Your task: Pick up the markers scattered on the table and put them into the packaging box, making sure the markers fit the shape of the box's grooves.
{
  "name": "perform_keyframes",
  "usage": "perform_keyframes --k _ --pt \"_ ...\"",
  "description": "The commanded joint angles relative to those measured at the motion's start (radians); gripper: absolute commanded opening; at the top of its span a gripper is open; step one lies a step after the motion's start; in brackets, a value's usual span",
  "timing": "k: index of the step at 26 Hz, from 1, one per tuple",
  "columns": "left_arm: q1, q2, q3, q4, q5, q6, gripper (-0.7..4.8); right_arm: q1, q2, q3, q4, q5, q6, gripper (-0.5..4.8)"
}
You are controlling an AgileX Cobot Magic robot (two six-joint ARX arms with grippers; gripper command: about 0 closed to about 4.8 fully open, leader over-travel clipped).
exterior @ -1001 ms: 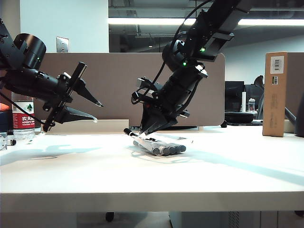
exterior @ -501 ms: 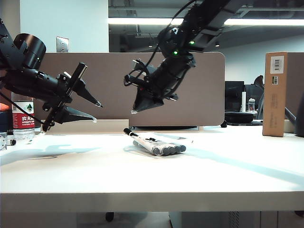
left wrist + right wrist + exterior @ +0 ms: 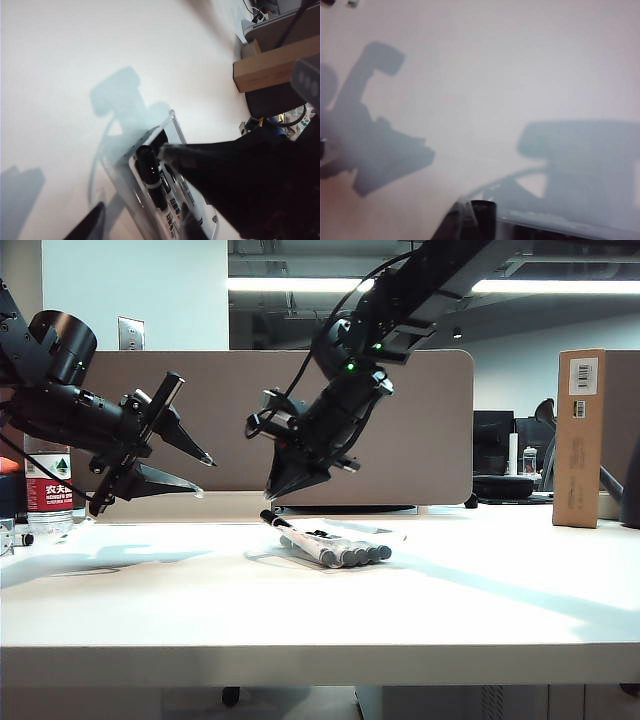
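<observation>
At the far left of the exterior view a water bottle [image 3: 48, 490] with a red and white label stands on the desk [image 3: 320, 600], well to the left of the packaging box [image 3: 335, 540]. Next to it, higher up, the left end effector [image 3: 203, 476] hangs in the air to the left of the box, its two pointed fingers spread wide and nothing between them. In its own wrist view the dark fingertips show at the edge, with the white desk and the box beyond.

The clear packaging box lies near the middle of the desk, and the markers [image 3: 335, 548] rest side by side in its grooves, their dark grey end plugs towards the camera (one black cap sticks out at the box's back left corner). The left wrist view shows the box's transparent rim [image 3: 150, 135] and the markers [image 3: 152, 180] inside, black caps and printed white barrels, partly covered by the other arm.

The right end effector [image 3: 272, 492] hovers just above the box's back left end, clear of it, fingers pinched together to a point and holding nothing. Its wrist view is blurred; it seems to show a black marker cap [image 3: 482, 212] and the box edge [image 3: 555, 220] below the camera.

Far to the right of the box, a tall brown cardboard box [image 3: 580, 438] with barcode labels stands upright.
</observation>
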State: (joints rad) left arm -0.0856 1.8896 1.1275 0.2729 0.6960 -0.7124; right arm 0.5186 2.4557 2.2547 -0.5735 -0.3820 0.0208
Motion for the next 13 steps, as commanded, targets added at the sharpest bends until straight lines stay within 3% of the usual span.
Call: perform_keyframes --k 1,13 --pt "0.001 -0.005 0.005 0.014 -0.003 0.006 1.87 0.008 0.002 0.005 0.007 -0.004 -0.008 -0.06" --pt "0.015 -0.006 0.005 0.02 -0.004 0.008 1.87 0.012 0.009 0.005 -0.096 0.058 -0.05 -0.06"
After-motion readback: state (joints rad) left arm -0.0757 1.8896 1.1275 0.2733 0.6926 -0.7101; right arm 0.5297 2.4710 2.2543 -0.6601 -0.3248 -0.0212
